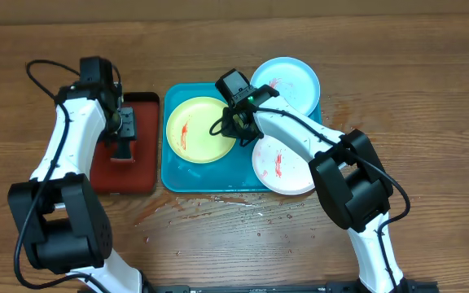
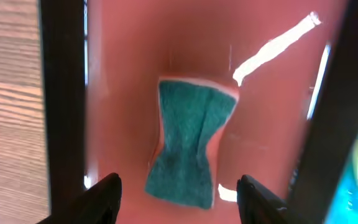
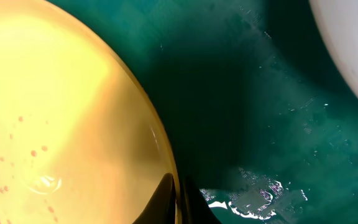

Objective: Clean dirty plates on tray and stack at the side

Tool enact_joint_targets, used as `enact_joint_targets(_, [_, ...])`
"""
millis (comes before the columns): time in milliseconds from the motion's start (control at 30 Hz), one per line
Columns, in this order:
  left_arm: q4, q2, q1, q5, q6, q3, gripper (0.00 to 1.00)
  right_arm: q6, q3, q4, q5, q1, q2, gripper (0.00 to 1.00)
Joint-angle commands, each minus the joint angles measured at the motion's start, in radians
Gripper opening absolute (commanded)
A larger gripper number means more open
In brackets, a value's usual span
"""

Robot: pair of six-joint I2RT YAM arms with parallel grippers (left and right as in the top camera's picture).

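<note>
left tool (image 2: 182,202) spread over sponge (image 2: 188,143) | right tool (image 3: 179,196) pinching yellow-green plate (image 3: 61,112) rim

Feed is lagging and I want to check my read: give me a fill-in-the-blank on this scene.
The left claw hangs ____ above the green sponge. The sponge's small tray is dark ____. Counting the yellow-green plate at the right claw, the large tray holds ____ in all.
Missing words: open; red; three.
</note>
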Motion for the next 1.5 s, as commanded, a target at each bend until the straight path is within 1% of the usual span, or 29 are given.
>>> enact_joint_targets(0, [0.066,-0.004,0.013,0.016,0.042,-0.077,0.60,-0.011,-0.001,-0.012,0.016,0.007,0.048,0.04])
enact_joint_targets(100, [0.104,-0.004,0.013,0.016,0.045,-0.114,0.58,-0.011,-0.001,-0.012,0.022,0.007,0.048,0.04])
enact_joint_targets(167, [0.124,-0.004,0.017,0.017,0.044,-0.132,0.54,-0.011,-0.001,-0.012,0.022,0.007,0.048,0.04])
enact_joint_targets(267, [0.177,-0.004,0.018,0.018,0.044,-0.163,0.52,-0.011,-0.001,-0.013,0.022,0.007,0.048,0.04])
enact_joint_targets(400, [0.245,-0.004,0.018,0.016,0.045,-0.200,0.50,-0.011,-0.001,-0.016,0.022,0.007,0.048,0.04])
enact_joint_targets(533, [0.303,-0.004,0.018,0.017,0.044,-0.224,0.43,-0.011,-0.001,-0.016,0.022,0.007,0.048,0.04])
enact_joint_targets(567, [0.319,-0.003,0.018,0.017,0.044,-0.232,0.42,-0.011,-0.001,-0.016,0.022,0.007,0.048,0.04])
enact_joint_targets(767, [0.339,0.039,0.018,0.017,0.042,-0.238,0.38,-0.011,-0.001,-0.016,0.022,0.007,0.048,0.04])
enact_joint_targets(867, [0.339,0.077,0.018,0.029,0.041,-0.238,0.32,-0.011,-0.001,-0.016,0.022,0.007,0.048,0.04])
enact_joint_targets(933, [0.340,0.100,0.018,0.036,0.041,-0.238,0.27,-0.011,-0.001,-0.016,0.022,0.007,0.048,0.04])
enact_joint_targets(967, [0.340,0.103,0.018,0.037,0.041,-0.238,0.26,-0.011,-0.001,-0.016,0.022,0.007,0.048,0.04])
enact_joint_targets(1000, [0.341,0.108,0.018,0.038,0.041,-0.238,0.22,-0.011,-0.001,-0.016,0.022,0.007,0.048,0.04])
enact_joint_targets(1033, [0.341,0.110,0.018,0.039,0.041,-0.238,0.09,-0.011,-0.001,-0.016,0.023,0.007,0.048,0.04])
enact_joint_targets(1067, [0.340,0.110,0.018,0.039,0.041,-0.238,0.04,-0.011,-0.001,-0.016,0.027,0.007,0.048,0.04])
enact_joint_targets(1100, [0.340,0.110,0.018,0.039,0.041,-0.236,0.04,-0.011,-0.001,-0.016,0.029,0.007,0.048,0.04])
enact_joint_targets(1200, [0.308,0.109,0.018,0.036,0.039,-0.204,0.04,-0.011,-0.001,-0.017,0.028,0.007,0.048,0.04])
enact_joint_targets(1267, [0.249,0.102,0.018,0.036,0.033,-0.145,0.04,-0.011,-0.001,-0.019,0.028,0.007,0.048,0.04])
enact_joint_targets(1333, [0.169,0.089,0.018,0.035,0.033,-0.060,0.04,-0.011,-0.001,-0.019,0.027,0.007,0.048,0.04])
enact_joint_targets(1467, [-0.037,0.066,0.014,0.063,0.033,0.184,0.04,-0.011,-0.001,-0.019,-0.006,0.007,0.048,0.04])
